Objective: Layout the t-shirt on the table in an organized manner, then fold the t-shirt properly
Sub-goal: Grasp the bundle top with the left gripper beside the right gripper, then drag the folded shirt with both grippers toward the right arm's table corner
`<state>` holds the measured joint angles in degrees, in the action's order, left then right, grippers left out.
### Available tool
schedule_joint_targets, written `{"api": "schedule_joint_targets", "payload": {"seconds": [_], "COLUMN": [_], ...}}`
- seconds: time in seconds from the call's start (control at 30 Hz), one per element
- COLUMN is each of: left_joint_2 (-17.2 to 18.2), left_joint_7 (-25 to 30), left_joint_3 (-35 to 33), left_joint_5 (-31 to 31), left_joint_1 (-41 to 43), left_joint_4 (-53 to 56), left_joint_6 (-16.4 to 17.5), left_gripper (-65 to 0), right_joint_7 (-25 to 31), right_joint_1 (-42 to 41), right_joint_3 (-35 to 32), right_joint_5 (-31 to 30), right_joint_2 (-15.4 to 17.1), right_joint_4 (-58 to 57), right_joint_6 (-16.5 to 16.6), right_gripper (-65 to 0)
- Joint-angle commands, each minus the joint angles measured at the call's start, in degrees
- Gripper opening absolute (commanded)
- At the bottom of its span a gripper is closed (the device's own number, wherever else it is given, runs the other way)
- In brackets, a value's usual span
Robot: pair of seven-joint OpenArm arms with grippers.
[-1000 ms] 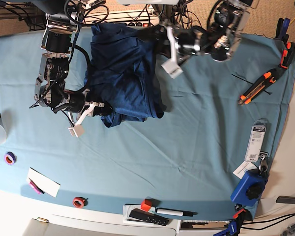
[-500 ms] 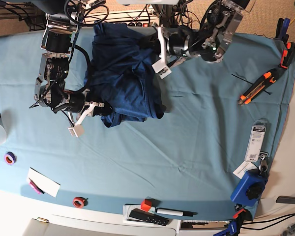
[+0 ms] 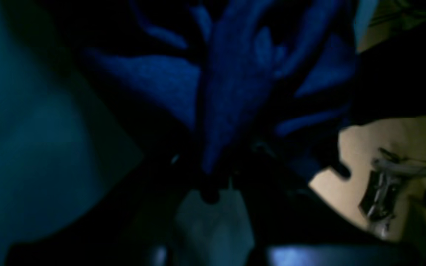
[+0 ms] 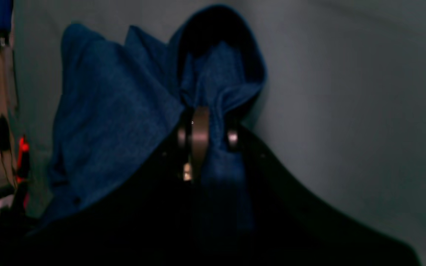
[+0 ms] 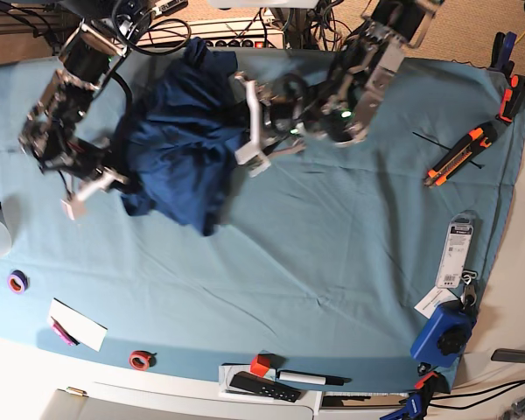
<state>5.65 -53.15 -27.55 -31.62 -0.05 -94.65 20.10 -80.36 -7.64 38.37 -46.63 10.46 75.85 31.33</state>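
Base view: the crumpled dark navy knit t-shirt is held bunched over the upper left part of the light teal cloth-draped surface. The right pincer is clamped on a fold; the left pincer is pinched on its opposite edge. Since earlier, the garment has shifted leftward and bunched. The left wrist view is dark and blurred.

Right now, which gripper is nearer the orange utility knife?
Left. The left gripper is shut on the t-shirt mid-table; the orange utility knife lies off to its side. The right gripper, also gripping the shirt, sits beyond it.
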Motion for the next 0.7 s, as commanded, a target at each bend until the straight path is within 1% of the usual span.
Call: {"api": "schedule_joint_targets", "payload": {"seconds": [0.0, 0.1, 0.23, 0.37, 0.47, 0.53, 0.67], "left_joint_2": [-1.2, -3.2, -6.7, -11.3, -14.7, -14.7, -14.7], "left_joint_7": [1.7, 2.3, 3.4, 4.3, 5.3, 8.6, 10.6], "left_joint_3": [-1.4, -5.7, -10.0, -12.3, -12.8, -14.2, -17.9], "left_joint_5": [-0.3, 2.3, 3.7, 4.3, 4.6, 2.9, 2.9], "left_joint_1": [-1.7, -4.9, -9.9, -15.2, -18.5, -20.7, -23.6], "left_joint_4": [0.0, 3.2, 9.1, 16.7, 22.6, 25.2, 27.6], "left_joint_6": [0.3, 0.3, 0.2, 0.3, 0.3, 0.6, -0.2], "left_gripper": [-65.0, -65.0, -65.0, -65.0, -65.0, -65.0, -65.0], "right_joint_7": [0.4, 0.4, 0.4, 0.4, 0.4, 0.4, 0.4], "right_joint_1": [0.1, 3.0, 7.1, 11.0, 13.7, 15.1, 16.7], "right_joint_3": [1.7, 7.0, 14.8, 23.1, 28.7, 32.3, 38.1], "right_joint_5": [-1.1, -3.4, -6.6, -10.9, -13.0, -13.9, -14.0], "right_joint_2": [1.4, 2.8, 4.7, 6.1, 6.9, 7.1, 7.7], "right_joint_4": [1.0, 1.0, 1.0, 1.0, 1.0, 1.0, 1.0], "right_joint_6": [0.2, 0.2, 0.2, 1.4, 1.5, 1.7, 2.9], "right_gripper": [-65.0, -65.0, -65.0, -65.0, -65.0, -65.0, -65.0]}}
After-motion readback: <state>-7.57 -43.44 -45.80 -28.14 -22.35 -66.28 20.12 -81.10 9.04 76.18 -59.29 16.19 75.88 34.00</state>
